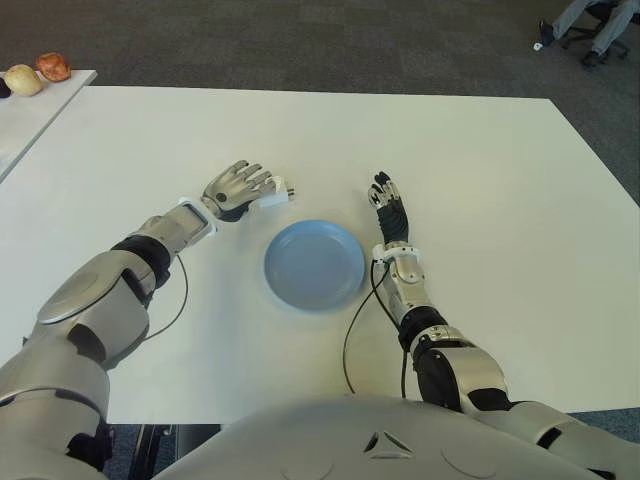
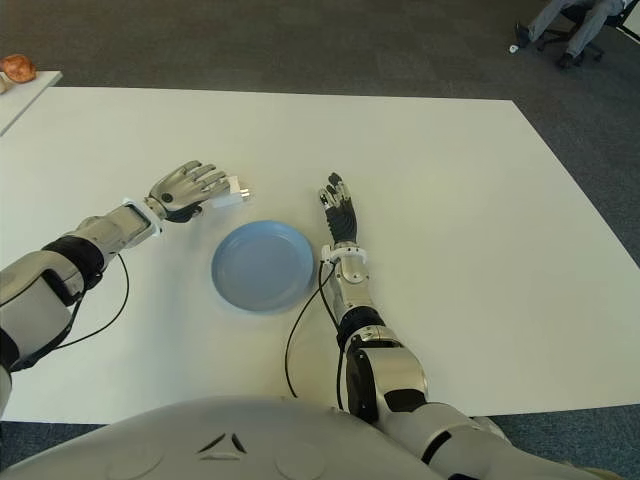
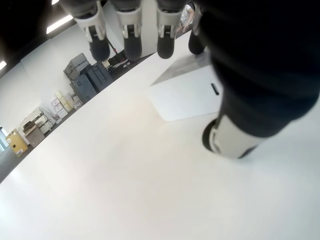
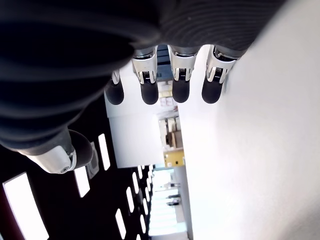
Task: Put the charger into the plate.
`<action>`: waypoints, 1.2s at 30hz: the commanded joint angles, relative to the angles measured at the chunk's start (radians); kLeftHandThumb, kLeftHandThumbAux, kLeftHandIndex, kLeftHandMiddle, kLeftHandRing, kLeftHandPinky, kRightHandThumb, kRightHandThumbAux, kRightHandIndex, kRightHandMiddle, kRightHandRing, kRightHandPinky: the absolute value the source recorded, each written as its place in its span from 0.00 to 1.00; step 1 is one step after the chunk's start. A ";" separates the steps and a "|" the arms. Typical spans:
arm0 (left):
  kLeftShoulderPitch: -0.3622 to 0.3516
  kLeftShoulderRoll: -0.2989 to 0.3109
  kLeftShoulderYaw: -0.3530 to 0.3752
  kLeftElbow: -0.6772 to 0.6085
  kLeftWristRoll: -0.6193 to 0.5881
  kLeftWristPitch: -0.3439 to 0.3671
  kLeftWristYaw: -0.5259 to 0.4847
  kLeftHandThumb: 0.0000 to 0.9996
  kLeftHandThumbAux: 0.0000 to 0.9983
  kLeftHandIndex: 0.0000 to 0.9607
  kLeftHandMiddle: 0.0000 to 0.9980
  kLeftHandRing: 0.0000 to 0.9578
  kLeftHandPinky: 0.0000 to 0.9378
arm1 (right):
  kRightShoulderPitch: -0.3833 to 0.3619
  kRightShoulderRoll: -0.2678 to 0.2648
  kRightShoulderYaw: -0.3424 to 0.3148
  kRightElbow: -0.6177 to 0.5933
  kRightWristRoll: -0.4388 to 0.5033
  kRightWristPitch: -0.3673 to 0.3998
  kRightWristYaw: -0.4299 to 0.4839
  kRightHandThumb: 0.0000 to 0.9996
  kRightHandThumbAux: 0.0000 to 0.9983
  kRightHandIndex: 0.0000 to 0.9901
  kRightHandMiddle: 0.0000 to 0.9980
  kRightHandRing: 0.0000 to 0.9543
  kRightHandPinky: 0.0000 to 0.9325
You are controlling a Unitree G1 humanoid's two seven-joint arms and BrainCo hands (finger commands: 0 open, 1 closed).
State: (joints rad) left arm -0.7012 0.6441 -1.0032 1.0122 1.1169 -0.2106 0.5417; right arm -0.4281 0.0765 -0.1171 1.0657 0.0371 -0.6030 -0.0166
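Note:
The white charger point(image 1: 274, 197) lies on the white table point(image 1: 480, 180), just beyond the far left rim of the empty blue plate point(image 1: 314, 265). My left hand point(image 1: 245, 188) hovers over the charger from the left, its fingers arched above it. In the left wrist view the charger point(image 3: 192, 90) lies flat on the table between the fingertips point(image 3: 165, 47) and the thumb point(image 3: 227, 140), and neither visibly clamps it. Just right of the plate is my right hand point(image 1: 390, 207), its fingers straight and holding nothing.
A second table point(image 1: 20, 120) at the far left carries three round fruit-like items point(image 1: 24, 79). Black cables point(image 1: 352, 335) trail from both wrists across the near table. A person's legs and an office chair point(image 1: 590, 25) show at the far right on the carpet.

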 commanded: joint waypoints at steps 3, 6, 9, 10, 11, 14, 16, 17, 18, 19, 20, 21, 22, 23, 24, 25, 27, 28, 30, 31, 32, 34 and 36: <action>0.146 0.164 -0.009 -0.184 0.060 -0.024 -0.088 0.00 0.65 0.00 0.00 0.00 0.00 | 0.058 -0.002 -0.007 0.030 0.004 0.059 -0.007 0.00 0.48 0.05 0.07 0.05 0.08; 0.191 0.238 0.020 -0.287 0.056 -0.027 -0.107 0.00 0.64 0.00 0.00 0.00 0.00 | 0.058 -0.002 -0.007 0.029 0.005 0.060 -0.007 0.00 0.48 0.05 0.07 0.05 0.08; 0.237 0.301 0.062 -0.376 0.035 -0.044 -0.132 0.00 0.64 0.00 0.00 0.00 0.00 | 0.058 -0.003 -0.008 0.027 0.006 0.060 -0.004 0.00 0.48 0.05 0.06 0.05 0.08; 0.249 0.313 0.075 -0.398 0.029 -0.049 -0.142 0.00 0.63 0.00 0.00 0.00 0.00 | 0.058 -0.003 -0.008 0.027 0.006 0.061 -0.003 0.00 0.48 0.05 0.06 0.05 0.08; 0.262 0.328 0.091 -0.422 0.017 -0.059 -0.154 0.00 0.63 0.00 0.00 0.00 0.00 | 0.058 -0.004 -0.009 0.026 0.007 0.061 -0.002 0.00 0.48 0.05 0.06 0.05 0.08; 0.302 0.365 0.139 -0.487 -0.008 -0.085 -0.188 0.00 0.63 0.00 0.00 0.00 0.00 | 0.059 -0.005 -0.010 0.024 0.010 0.063 0.001 0.00 0.49 0.05 0.06 0.05 0.08; 0.332 0.395 0.172 -0.535 -0.027 -0.104 -0.210 0.00 0.63 0.00 0.00 0.00 0.00 | 0.059 -0.006 -0.010 0.023 0.010 0.065 0.002 0.00 0.49 0.05 0.06 0.05 0.08; 0.351 0.414 0.191 -0.564 -0.040 -0.114 -0.219 0.00 0.63 0.00 0.00 0.00 0.00 | 0.059 -0.006 -0.010 0.023 0.011 0.066 0.002 0.00 0.49 0.04 0.06 0.05 0.08; 0.364 0.427 0.207 -0.584 -0.048 -0.122 -0.227 0.00 0.63 0.00 0.00 0.00 0.00 | 0.058 -0.006 -0.011 0.024 0.010 0.067 0.002 0.00 0.49 0.04 0.06 0.05 0.08; 0.380 0.440 0.223 -0.604 -0.057 -0.130 -0.234 0.00 0.63 0.00 0.00 0.00 0.00 | 0.057 -0.006 -0.011 0.024 0.010 0.069 0.001 0.00 0.49 0.04 0.06 0.05 0.08; 0.392 0.448 0.238 -0.619 -0.061 -0.135 -0.242 0.00 0.63 0.00 0.00 0.00 0.00 | 0.056 -0.006 -0.011 0.025 0.010 0.069 0.001 0.00 0.49 0.04 0.06 0.05 0.08; 0.400 0.452 0.250 -0.628 -0.062 -0.139 -0.248 0.00 0.63 0.00 0.00 0.00 0.00 | 0.056 -0.006 -0.011 0.025 0.010 0.070 0.001 0.00 0.49 0.04 0.06 0.05 0.08; 0.414 0.462 0.266 -0.643 -0.068 -0.146 -0.253 0.00 0.63 0.00 0.00 0.00 0.00 | 0.055 -0.007 -0.012 0.026 0.011 0.070 0.002 0.00 0.49 0.04 0.06 0.05 0.08; 0.431 0.473 0.283 -0.657 -0.076 -0.155 -0.254 0.00 0.63 0.00 0.00 0.00 0.00 | 0.055 -0.007 -0.013 0.027 0.012 0.071 0.004 0.00 0.49 0.04 0.06 0.05 0.08; 0.443 0.479 0.297 -0.665 -0.081 -0.163 -0.255 0.00 0.63 0.00 0.00 0.00 0.00 | 0.054 -0.007 -0.013 0.029 0.012 0.071 0.004 0.00 0.49 0.04 0.06 0.05 0.08; 0.456 0.485 0.312 -0.671 -0.086 -0.171 -0.254 0.00 0.63 0.00 0.00 0.00 0.00 | 0.053 -0.007 -0.013 0.030 0.012 0.072 0.005 0.00 0.49 0.04 0.06 0.05 0.08; 0.472 0.487 0.334 -0.677 -0.086 -0.180 -0.256 0.00 0.63 0.00 0.00 0.00 0.00 | 0.052 -0.006 -0.014 0.032 0.013 0.072 0.006 0.00 0.49 0.04 0.06 0.05 0.08; 0.483 0.489 0.347 -0.678 -0.088 -0.186 -0.253 0.00 0.63 0.00 0.00 0.00 0.00 | 0.052 -0.007 -0.015 0.032 0.013 0.072 0.007 0.00 0.49 0.04 0.06 0.05 0.08; 0.505 0.494 0.371 -0.676 -0.094 -0.202 -0.237 0.00 0.63 0.00 0.00 0.00 0.00 | 0.051 -0.007 -0.016 0.033 0.015 0.072 0.009 0.00 0.49 0.04 0.06 0.05 0.08; 0.520 0.500 0.385 -0.669 -0.101 -0.216 -0.212 0.00 0.63 0.00 0.00 0.00 0.00 | 0.051 -0.007 -0.017 0.033 0.015 0.072 0.010 0.00 0.49 0.04 0.06 0.05 0.08; 0.531 0.502 0.397 -0.665 -0.104 -0.227 -0.197 0.00 0.63 0.00 0.00 0.00 0.00 | 0.052 -0.006 -0.018 0.033 0.015 0.071 0.010 0.00 0.49 0.04 0.06 0.05 0.08; 0.549 0.504 0.420 -0.658 -0.108 -0.247 -0.173 0.00 0.63 0.00 0.00 0.00 0.00 | 0.052 -0.006 -0.019 0.033 0.016 0.072 0.011 0.00 0.49 0.04 0.06 0.05 0.08; 0.561 0.503 0.439 -0.656 -0.107 -0.263 -0.159 0.00 0.63 0.00 0.00 0.00 0.00 | 0.052 -0.006 -0.021 0.033 0.016 0.073 0.012 0.00 0.49 0.04 0.06 0.05 0.09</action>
State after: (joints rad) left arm -0.1783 1.1346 -0.5866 0.3400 1.0088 -0.4433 0.3663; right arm -0.4224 0.0704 -0.1289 1.0537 0.0420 -0.5952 -0.0019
